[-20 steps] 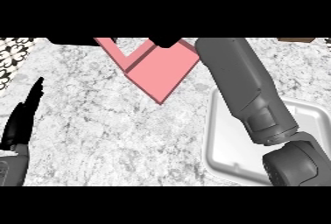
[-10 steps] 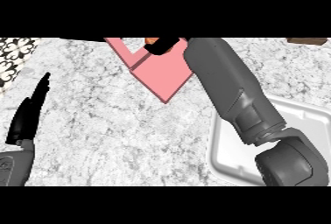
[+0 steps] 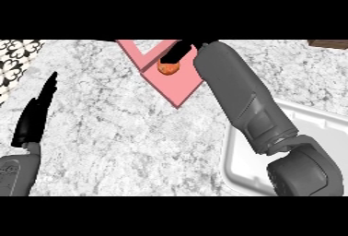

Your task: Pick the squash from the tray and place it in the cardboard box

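Observation:
A small orange squash [image 3: 168, 68] shows at the top centre, over the inside of the pink cardboard box [image 3: 178, 85]. My right hand [image 3: 178, 50] is curled on the squash from above, and most of the hand is cut off by the upper edge. Its grey forearm runs down across the white tray [image 3: 234, 152] at the lower right. At the far left my left hand [image 3: 35, 117] rests open with its fingers pointing up, away from the box.
The counter top is grey-white marble. A black-and-white patterned surface [image 3: 15, 57] lies at the upper left corner. A dark brown object [image 3: 329, 44] peeks in at the upper right edge.
The right forearm has swung left and further over the box. The squash, hidden before, now shows under the hand. The left hand has risen slightly in view.

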